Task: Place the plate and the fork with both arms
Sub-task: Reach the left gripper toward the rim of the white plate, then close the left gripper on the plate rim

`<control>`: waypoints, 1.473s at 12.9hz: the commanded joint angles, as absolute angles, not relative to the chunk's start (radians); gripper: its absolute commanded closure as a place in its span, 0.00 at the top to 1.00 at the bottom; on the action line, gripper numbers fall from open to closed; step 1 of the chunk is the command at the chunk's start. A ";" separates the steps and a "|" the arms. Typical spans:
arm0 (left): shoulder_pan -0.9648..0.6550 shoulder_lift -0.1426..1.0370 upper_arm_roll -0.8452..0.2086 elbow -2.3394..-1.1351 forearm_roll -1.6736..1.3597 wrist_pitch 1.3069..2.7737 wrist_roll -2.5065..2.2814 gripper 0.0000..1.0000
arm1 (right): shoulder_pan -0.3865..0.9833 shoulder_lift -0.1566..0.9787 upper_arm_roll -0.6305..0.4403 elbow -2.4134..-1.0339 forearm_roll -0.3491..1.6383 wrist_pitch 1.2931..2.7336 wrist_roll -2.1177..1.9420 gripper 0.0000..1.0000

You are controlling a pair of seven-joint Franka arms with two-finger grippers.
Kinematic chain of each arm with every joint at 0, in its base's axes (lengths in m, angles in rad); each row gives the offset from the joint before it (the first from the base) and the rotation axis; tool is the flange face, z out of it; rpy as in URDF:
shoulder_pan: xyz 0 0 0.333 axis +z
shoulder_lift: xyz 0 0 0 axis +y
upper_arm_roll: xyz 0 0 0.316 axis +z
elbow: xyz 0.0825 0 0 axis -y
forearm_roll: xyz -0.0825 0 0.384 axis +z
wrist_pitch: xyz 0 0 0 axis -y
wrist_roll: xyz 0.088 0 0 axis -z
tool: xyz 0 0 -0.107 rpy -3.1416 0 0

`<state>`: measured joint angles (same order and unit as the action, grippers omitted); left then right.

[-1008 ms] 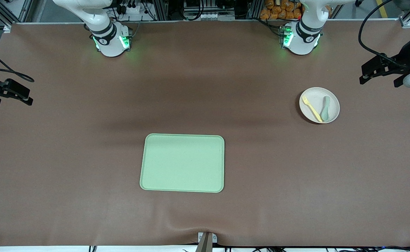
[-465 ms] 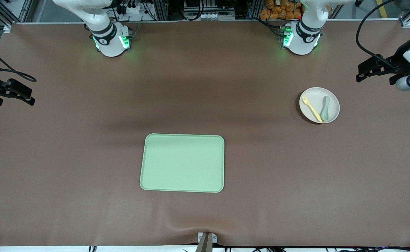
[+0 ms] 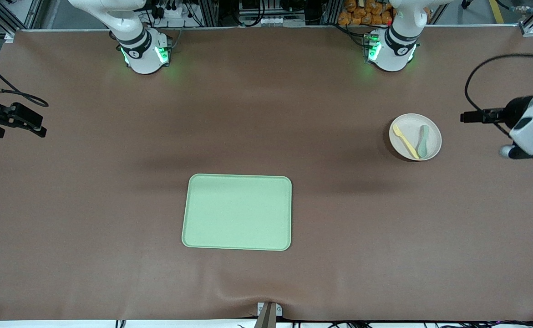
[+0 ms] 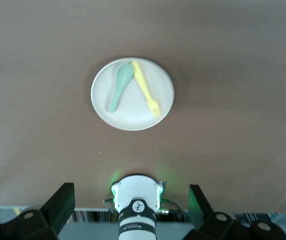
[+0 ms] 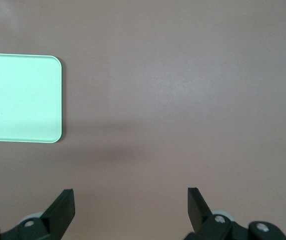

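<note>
Two things matter most to us here: the plate [image 3: 415,136] and the fork [image 3: 405,141] lying in it. The plate sits on the brown table [image 3: 266,114] toward the left arm's end, farther from the front camera than the green tray [image 3: 237,212], which lies near the middle and well apart from it. A grey-green spoon [image 3: 423,142] rests in the plate beside the fork; the spoon's bowl and the fork's handle meet near the rim nearest the front camera and the other ends spread away from it.

We see the left gripper [image 4: 128,205] up in the air over the table edge at its own end, with its jaws spread wide and nothing between them. In the left wrist view the plate sits straight ahead of the claw, so this arm is clearly the nearer one. The fork's long axis runs slantwise across the plate.

We find the right gripper [image 5: 131,207] hanging over the table's opposite end, also wide open and empty, with only a corner of the tray in its sight. It looks to be waiting.

We judge the coming move to be the left arm's reach toward the plate.
</note>
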<state>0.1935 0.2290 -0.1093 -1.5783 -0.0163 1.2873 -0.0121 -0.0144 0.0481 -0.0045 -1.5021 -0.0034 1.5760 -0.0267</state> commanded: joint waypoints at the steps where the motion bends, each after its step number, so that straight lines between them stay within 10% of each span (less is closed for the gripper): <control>1: 0.213 0.288 -0.118 -1.629 0.040 1.281 -0.003 1.00 | -0.015 0.057 -0.005 -1.482 -0.009 1.566 -0.034 1.00; 12: 0.265 0.311 -0.124 -2.048 0.165 1.687 0.011 1.00 | -0.017 0.057 -0.005 -1.482 -0.008 1.562 -0.031 1.00; 19: 0.344 0.403 -0.124 -2.076 0.183 1.902 0.117 1.00 | -0.017 0.057 -0.005 -1.483 -0.008 1.559 -0.029 1.00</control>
